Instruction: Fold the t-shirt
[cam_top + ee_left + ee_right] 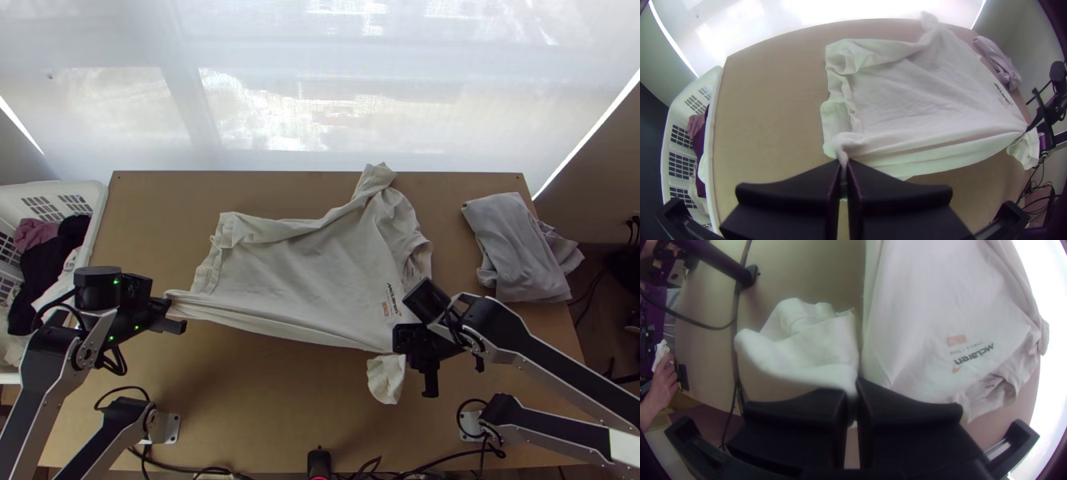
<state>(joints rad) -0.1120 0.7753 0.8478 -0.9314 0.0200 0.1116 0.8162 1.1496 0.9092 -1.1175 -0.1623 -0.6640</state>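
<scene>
- We find the t-shirt (304, 264) spread with creases across the centre of the top view, hem end toward the left, collar end toward the right, on the wooden surface (148, 216).
- The left hand (844, 164), at the lower left of the top view, has its fingers closed on a gathered corner of the hem end.
- The right hand (852, 391), at the lower right of the top view, is likewise closed, pinching cloth beside the lower sleeve (386, 378), which hangs out past the grip.
- We judge the step to be a lengthwise fold of the lower side; the edge between the grips runs nearly straight.
- For a clean fold, we should raise both hands together, hold light, even tension, and carry the edge toward the upper part of the frame.
- We should lay both ends down at once, then open the fingers gently; uneven travel would skew the body.
- We note that the upper sleeve (374, 180) sticks out, bunched, and probably needs tucking afterwards.
</scene>
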